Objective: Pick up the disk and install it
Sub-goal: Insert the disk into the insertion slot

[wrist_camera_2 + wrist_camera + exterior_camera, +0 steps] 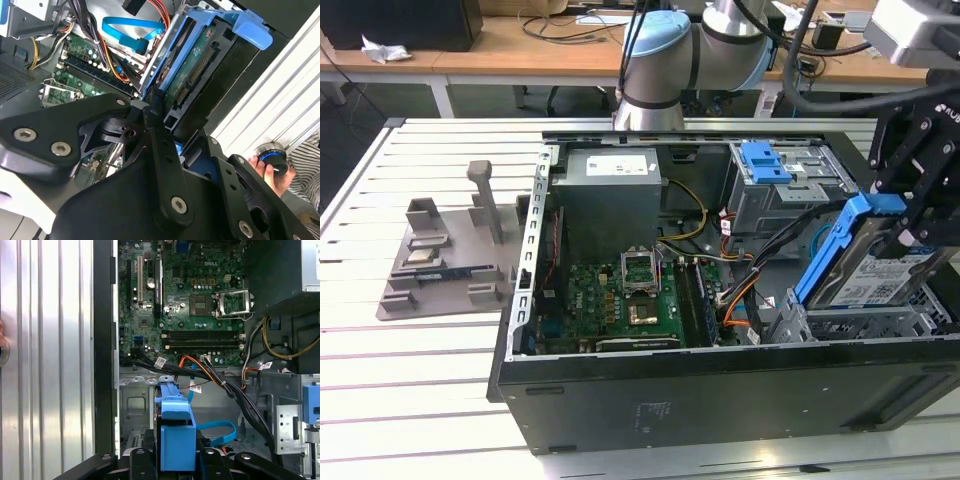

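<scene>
Gripper point(908, 215) sits at 3 o'clock in the exterior view, fingers point(136, 459) clamped on the disk point(875, 268), one on each side of its upper end. The disk is tilted, label face toward the exterior camera, with a blue side rail point(832, 245) along its edge. Its upper end is raised toward 1 o'clock. Its lower end is down inside the open computer case point(620, 400) at the case's 4 o'clock corner, over the grey drive bay point(840, 325). Cannot tell if it touches the bay.

In the second wrist view the disk shows its green circuit-board underside between the black fingers. In the first wrist view its blue rail end sits between them, with the motherboard point(190, 300) beyond.

The case lies open on the slatted table point(420, 380). In the exterior view the power supply point(610, 195) is at 12 o'clock of the motherboard, and the drive cage point(790, 195) with its blue bracket point(765, 160) is at 1 o'clock. A grey fixture point(445, 250) sits on the table at 9 o'clock, apart from the case. The arm point(665, 60) is at 12 o'clock behind the case.

The second wrist view shows a person's hand point(265, 172) on a round blue-ringed knob point(273, 157), apart from the case.
</scene>
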Available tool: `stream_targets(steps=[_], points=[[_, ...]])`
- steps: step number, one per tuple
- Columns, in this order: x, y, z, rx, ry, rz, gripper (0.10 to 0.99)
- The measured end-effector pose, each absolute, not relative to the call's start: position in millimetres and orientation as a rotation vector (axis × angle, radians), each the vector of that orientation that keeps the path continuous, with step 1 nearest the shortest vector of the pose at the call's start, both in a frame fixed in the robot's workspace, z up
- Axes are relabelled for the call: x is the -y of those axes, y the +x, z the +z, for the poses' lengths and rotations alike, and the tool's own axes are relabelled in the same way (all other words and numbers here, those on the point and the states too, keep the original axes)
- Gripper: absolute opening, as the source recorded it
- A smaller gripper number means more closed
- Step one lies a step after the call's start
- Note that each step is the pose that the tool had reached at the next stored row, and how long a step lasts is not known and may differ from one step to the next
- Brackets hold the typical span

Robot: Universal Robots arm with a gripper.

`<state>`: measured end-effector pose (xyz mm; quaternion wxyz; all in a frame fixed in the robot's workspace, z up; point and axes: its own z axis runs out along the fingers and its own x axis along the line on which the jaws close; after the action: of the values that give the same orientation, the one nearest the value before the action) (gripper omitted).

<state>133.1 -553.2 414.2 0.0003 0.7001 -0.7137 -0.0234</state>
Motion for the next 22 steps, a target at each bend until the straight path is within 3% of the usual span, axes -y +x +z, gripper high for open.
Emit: stream_targets(steps=[22], points=[[553.2, 133.5, 393.4, 2.242, 2.199, -0.074, 0.365]])
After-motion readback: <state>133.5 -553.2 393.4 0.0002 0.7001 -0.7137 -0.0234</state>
